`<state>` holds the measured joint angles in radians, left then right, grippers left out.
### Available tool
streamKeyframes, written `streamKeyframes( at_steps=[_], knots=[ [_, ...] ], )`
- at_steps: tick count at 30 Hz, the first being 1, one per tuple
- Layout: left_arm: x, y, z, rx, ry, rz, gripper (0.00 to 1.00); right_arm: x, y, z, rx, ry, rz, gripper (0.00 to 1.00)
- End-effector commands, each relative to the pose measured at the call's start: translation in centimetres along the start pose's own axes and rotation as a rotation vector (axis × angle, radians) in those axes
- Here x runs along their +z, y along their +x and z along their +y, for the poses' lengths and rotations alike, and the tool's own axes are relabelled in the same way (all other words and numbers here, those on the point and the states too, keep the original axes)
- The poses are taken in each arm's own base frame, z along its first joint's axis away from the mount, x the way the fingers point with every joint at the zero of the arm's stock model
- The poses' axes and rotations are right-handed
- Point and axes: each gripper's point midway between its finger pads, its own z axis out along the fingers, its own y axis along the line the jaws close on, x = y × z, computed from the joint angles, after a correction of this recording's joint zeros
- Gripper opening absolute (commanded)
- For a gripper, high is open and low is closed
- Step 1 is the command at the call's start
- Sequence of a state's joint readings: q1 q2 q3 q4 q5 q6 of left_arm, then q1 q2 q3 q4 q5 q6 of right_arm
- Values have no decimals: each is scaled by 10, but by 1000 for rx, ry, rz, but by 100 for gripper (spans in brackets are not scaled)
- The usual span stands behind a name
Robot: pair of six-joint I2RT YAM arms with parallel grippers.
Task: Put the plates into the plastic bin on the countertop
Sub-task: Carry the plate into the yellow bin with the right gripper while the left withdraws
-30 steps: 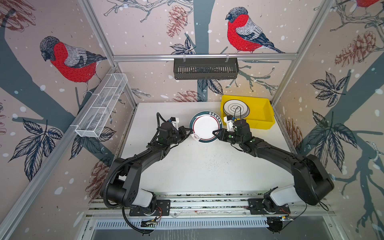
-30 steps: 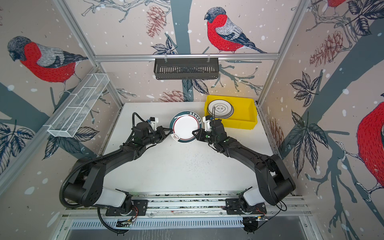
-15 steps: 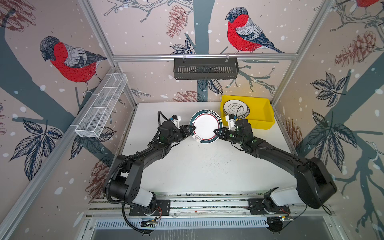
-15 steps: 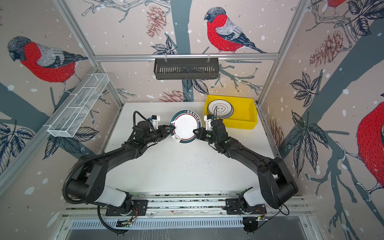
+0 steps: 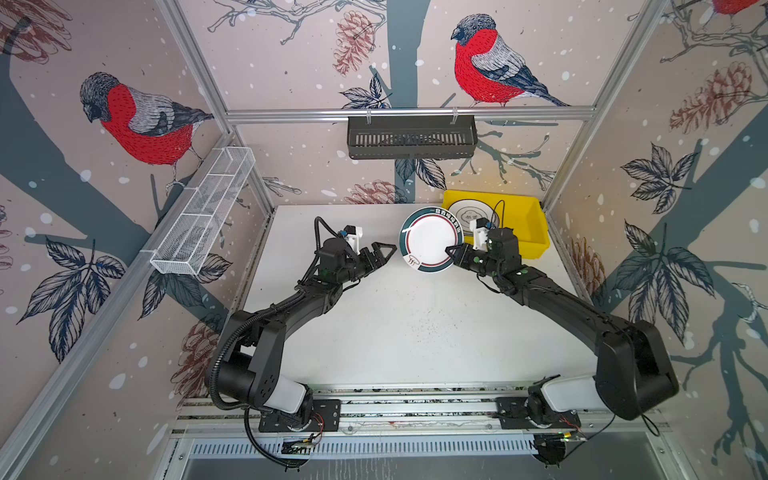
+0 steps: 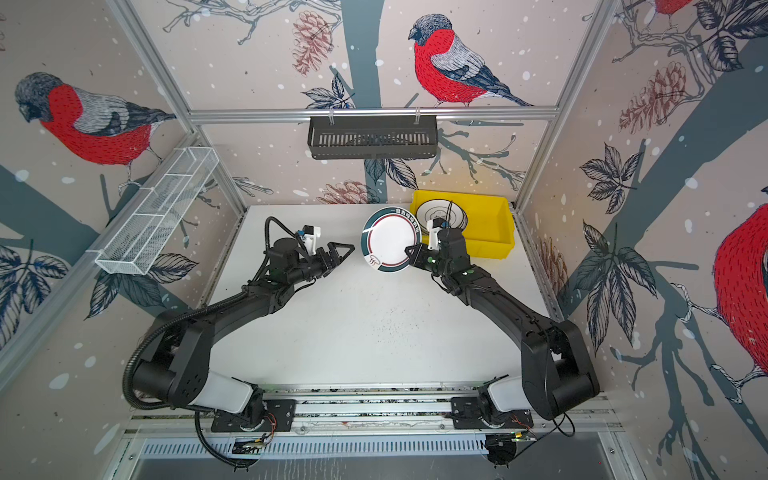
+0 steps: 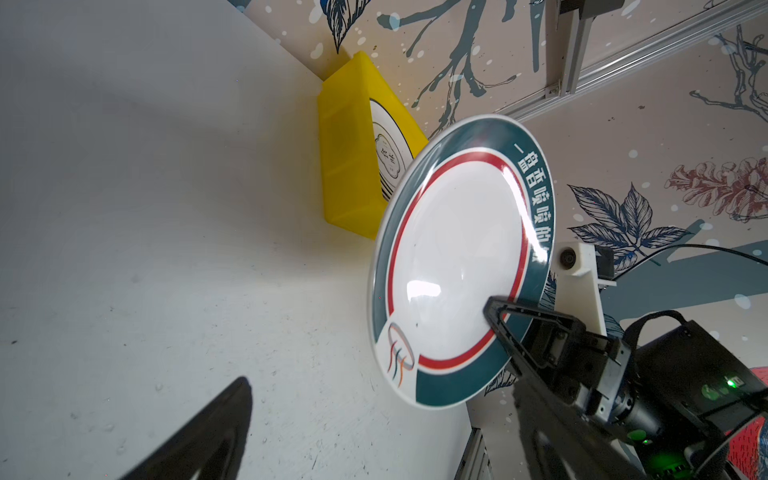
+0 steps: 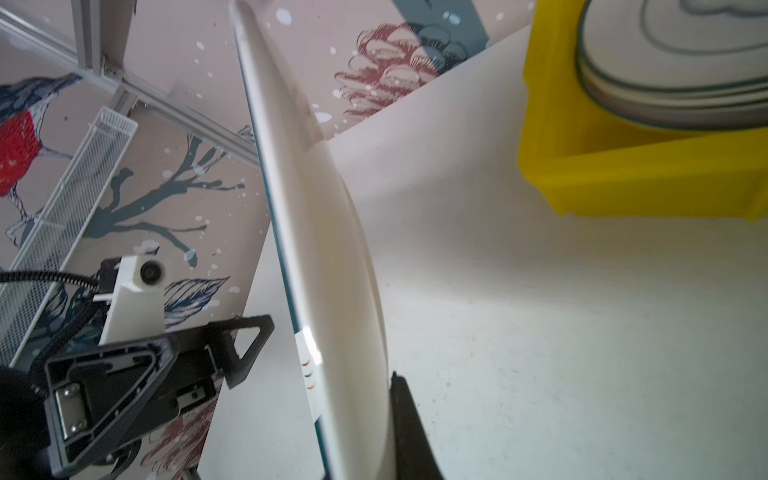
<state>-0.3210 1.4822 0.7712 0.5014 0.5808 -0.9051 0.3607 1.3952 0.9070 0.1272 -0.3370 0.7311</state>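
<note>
**Green-rimmed plate held in the air beside the bin**

The green-rimmed plate point(image 5: 430, 239) point(image 6: 388, 239) is round and shallow. It has a glossy white centre and a thin red ring inside a broad dark green rim. White characters run along one arc of the rim, and a white patch on it bears a small line emblem. Its underside is plain white in the right wrist view point(image 8: 320, 249).

The plate is off the countertop point(image 5: 395, 324), steeply tilted with its face towards the left. It sits at the far middle of the scene, just left of the plastic bin point(image 5: 536, 224).

The right gripper point(image 5: 451, 251) is clamped on the plate's near right rim. The left wrist view point(image 7: 457, 266) shows one finger across the face, and the right wrist view shows the other behind the underside.

The left gripper point(image 5: 384, 251) point(image 8: 199, 349) is just to the left of the plate, its fingers spread apart and clear of the rim.

The bright yellow bin stands in the far right corner. Its left half holds a stack of plates point(image 5: 465, 212) point(image 8: 673, 75), the top one white with dark rings.

A black slotted basket point(image 5: 411, 137) hangs on the far rail, and a white wire mesh tray point(image 5: 203, 212) on the left one.
</note>
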Motion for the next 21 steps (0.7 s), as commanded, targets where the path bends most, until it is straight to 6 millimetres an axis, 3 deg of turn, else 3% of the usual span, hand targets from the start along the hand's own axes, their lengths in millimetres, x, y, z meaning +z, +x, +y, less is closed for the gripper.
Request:
streamKeyframes(
  at_steps=[1, 5, 10, 15, 21],
  knots=[
    [-5, -2, -4, 31, 19, -2, 97, -12, -38, -5, -40, 31, -116, 2],
    [-10, -2, 1, 23, 15, -2, 97, -20, -74, -26, -59, 130, -220, 1],
    [-21, -4, 6, 27, 2, -19, 97, -13, -98, -71, 23, 221, -264, 1],
    [-37, -7, 12, 64, -56, -48, 97, 8, -119, -121, 89, 269, -249, 1],
    [-53, -11, 13, 126, -120, -77, 97, 48, -138, -146, 195, 191, -192, 1]
  ],
)
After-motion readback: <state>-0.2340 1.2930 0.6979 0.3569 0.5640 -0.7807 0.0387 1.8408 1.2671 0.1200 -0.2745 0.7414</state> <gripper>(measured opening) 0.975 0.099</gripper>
